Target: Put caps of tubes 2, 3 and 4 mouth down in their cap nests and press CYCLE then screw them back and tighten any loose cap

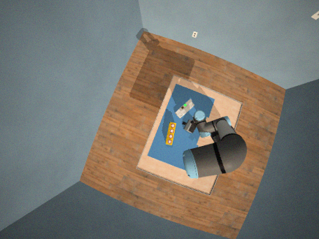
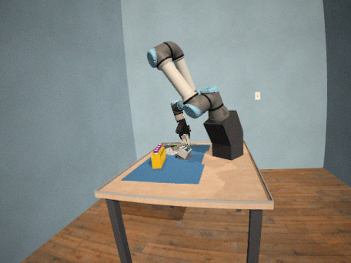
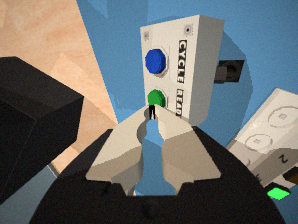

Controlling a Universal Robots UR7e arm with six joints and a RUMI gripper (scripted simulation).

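Housing — pale grey, sloped, on the blue mat; round blue CYCLE key, green READY key, black lettering. Gripper: closed, nothing held — fingertips at the READY key.
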